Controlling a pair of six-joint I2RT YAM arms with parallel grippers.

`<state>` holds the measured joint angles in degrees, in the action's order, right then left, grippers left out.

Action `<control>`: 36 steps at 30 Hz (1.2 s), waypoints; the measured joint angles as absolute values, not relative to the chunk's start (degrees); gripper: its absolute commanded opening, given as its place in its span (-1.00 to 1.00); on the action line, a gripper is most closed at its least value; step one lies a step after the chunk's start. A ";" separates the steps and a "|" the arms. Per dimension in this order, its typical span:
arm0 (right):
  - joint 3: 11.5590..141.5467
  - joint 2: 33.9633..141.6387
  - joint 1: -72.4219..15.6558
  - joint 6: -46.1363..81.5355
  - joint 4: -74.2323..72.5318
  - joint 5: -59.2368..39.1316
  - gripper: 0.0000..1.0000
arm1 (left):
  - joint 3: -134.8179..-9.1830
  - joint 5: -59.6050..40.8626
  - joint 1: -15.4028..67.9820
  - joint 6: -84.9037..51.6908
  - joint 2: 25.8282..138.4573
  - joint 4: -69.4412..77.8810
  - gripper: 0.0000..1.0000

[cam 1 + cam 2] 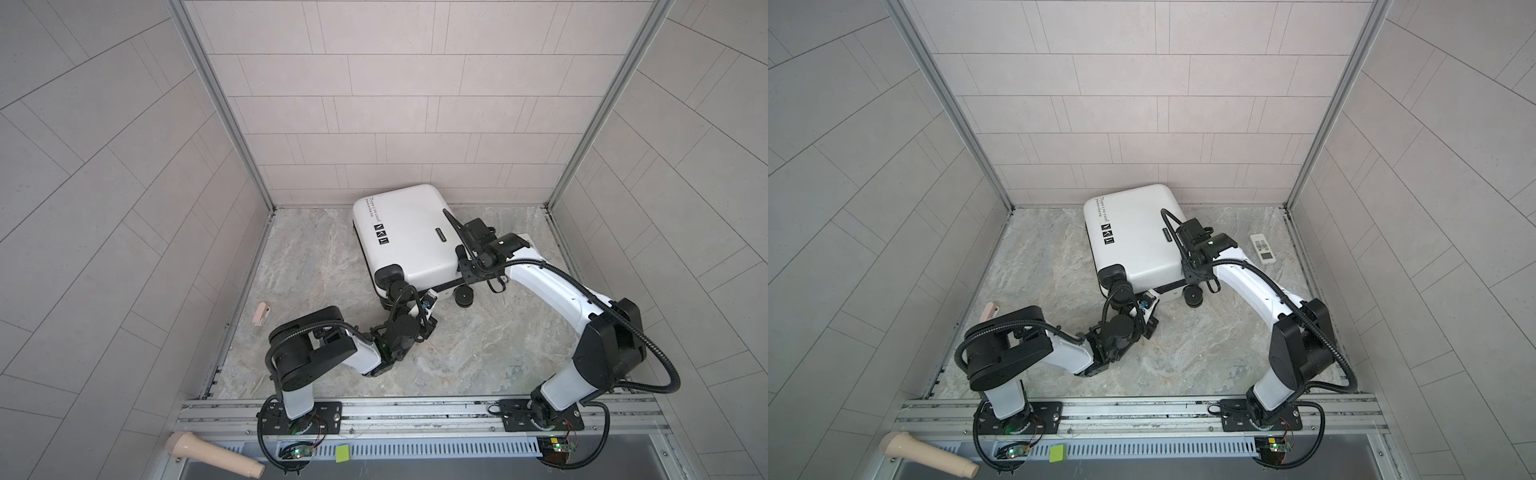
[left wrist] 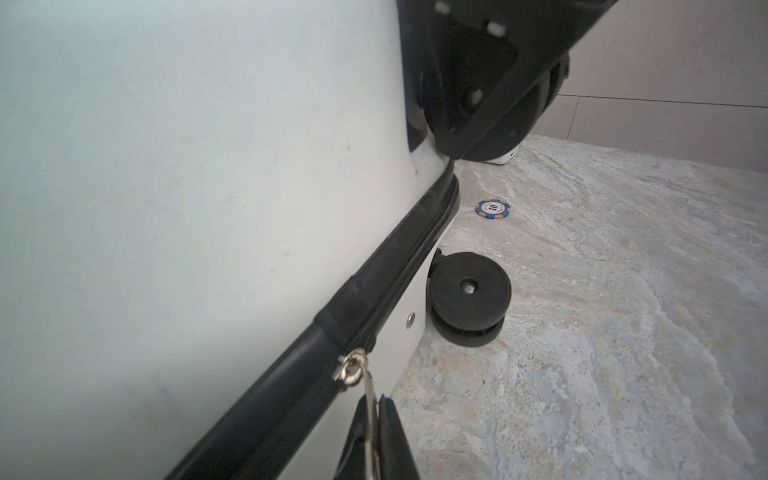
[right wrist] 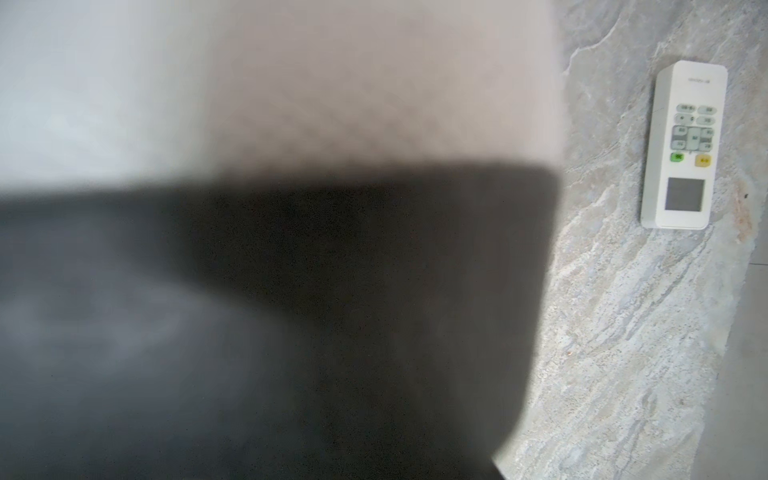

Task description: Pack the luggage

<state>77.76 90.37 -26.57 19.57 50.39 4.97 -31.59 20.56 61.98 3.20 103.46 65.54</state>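
White luggage [image 1: 409, 241] lies closed, mid-frame in both top views | my left jaws pinched tight on its zipper pull [image 2: 368, 388] | my right jaws at its right edge, gap hidden | step: likely zipping | next: draw pull along band [image 2: 299, 345].

The luggage [image 1: 405, 237] lies flat at the back middle of the table [image 1: 316, 257], close to the back wall, with its wheels toward the front. The remote [image 1: 1263, 248] lies on the table to its right, apart from it. A poker chip [image 2: 493, 209] lies on the table near one wheel [image 2: 469, 291]. The left end effector [image 2: 376, 419] sits at the luggage's front edge, on the zipper pull [image 2: 353, 370]. The right arm [image 1: 536, 274] reaches the luggage's right side.
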 measured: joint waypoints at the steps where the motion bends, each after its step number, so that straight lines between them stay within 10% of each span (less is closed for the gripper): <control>1: 77.32 90.02 -27.05 20.14 50.13 4.93 -1.00 | -32.38 20.32 62.00 3.07 104.12 65.56 -1.00; 16: 71.55 85.41 -27.29 23.40 44.12 1.83 -1.00 | -41.52 17.43 62.46 -1.43 112.44 67.00 -0.96; 24: 71.16 85.19 -27.77 24.12 43.31 -3.44 0.08 | -39.55 13.65 65.69 -2.68 108.68 67.75 0.07; 36: 66.46 81.49 -28.34 24.47 39.86 -6.07 0.49 | -35.31 18.46 67.48 -3.22 87.05 51.57 0.30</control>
